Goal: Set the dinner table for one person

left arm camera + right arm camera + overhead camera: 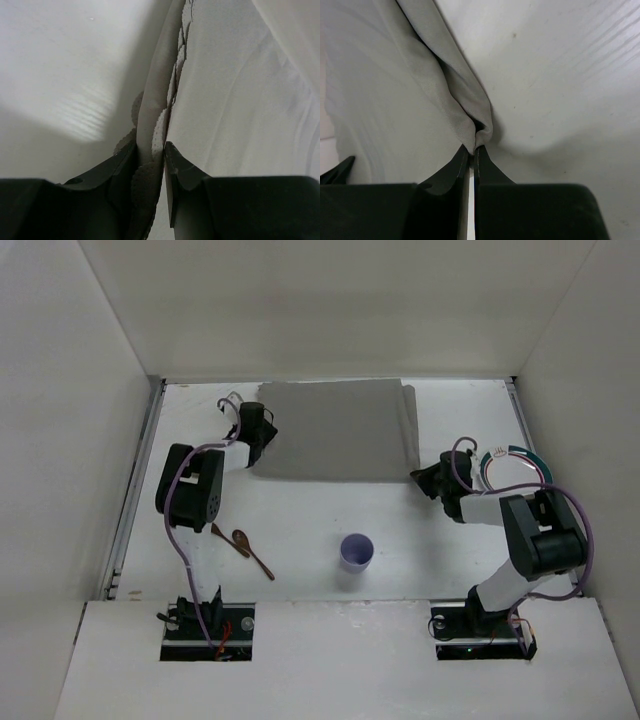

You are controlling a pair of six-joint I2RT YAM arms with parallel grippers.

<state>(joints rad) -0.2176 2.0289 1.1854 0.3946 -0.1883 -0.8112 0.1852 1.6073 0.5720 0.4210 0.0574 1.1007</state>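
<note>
The grey cloth placemat (335,430) lies at the back middle of the white dinner table (300,520). My left gripper (262,452) is shut on the placemat's near left part; the left wrist view shows its jaws (157,155) pinching the scalloped edge (172,85). My right gripper (418,477) is shut on the near right corner; the right wrist view shows its jaws (474,150) closed on a bunched fold of the cloth (420,95). The mat's right edge (408,425) is folded up.
A purple cup (357,552) stands near the front middle. Two brown wooden utensils (243,545) lie at the front left. A white plate with a green and red rim (512,468) sits at the right, partly behind my right arm. Metal rails (135,490) run along the sides.
</note>
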